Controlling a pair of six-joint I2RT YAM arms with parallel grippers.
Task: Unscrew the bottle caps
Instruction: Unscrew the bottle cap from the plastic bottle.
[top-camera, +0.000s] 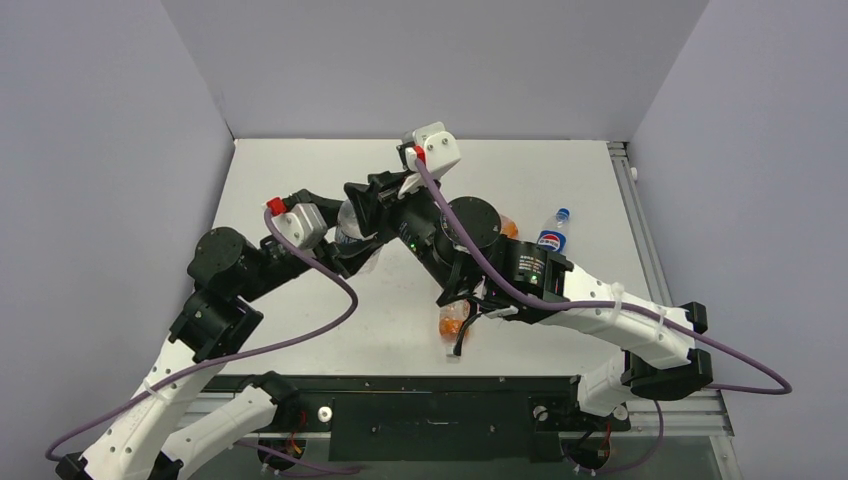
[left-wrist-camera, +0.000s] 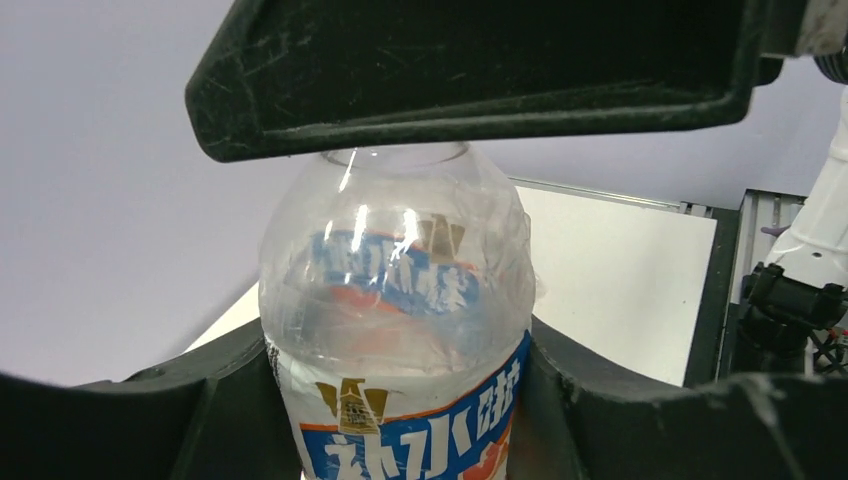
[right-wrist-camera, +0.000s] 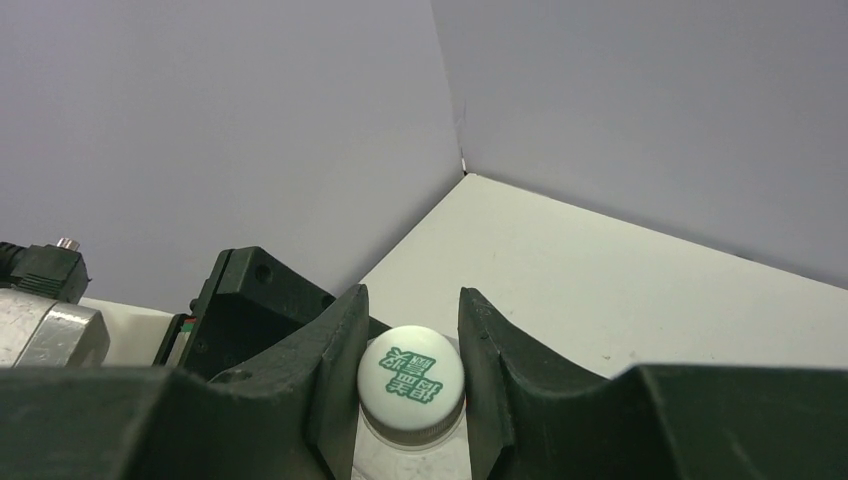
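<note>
2 grippers are sharing 1 bottle. The left gripper (left-wrist-camera: 398, 365) is pressing its dark fingers against both sides of the clear plastic bottle with a red, white and blue label (left-wrist-camera: 395, 250). It is pinching the bottle at the label band, over the white table (top-camera: 580, 170), a little left of its centre. The right gripper (right-wrist-camera: 412, 335) is clamping, nearly fully shut, on the small white round plastic screw cap with a green mark on top (right-wrist-camera: 411, 382), with 1 finger bearing on each side.

The step in hand looks like the unscrewing of this cap, with the body braced and the cap gripped. The next move is calling for a wrist roll of the right gripper about the bottle's neck. The left grip needs to be firm enough to stop the body spinning along, yet soft enough not to crush the thin wall. Then comes a lift once the thread is free.

The bottle's long axis is running from the left fingers up to the right ones. The cap end is uppermost in the left wrist view, and its printed top is facing the right wrist camera. The base is not resting on the table. A 2nd clear bottle with a blue cap (top-camera: 552, 232) is lying well apart to the right, its cap on.
</note>
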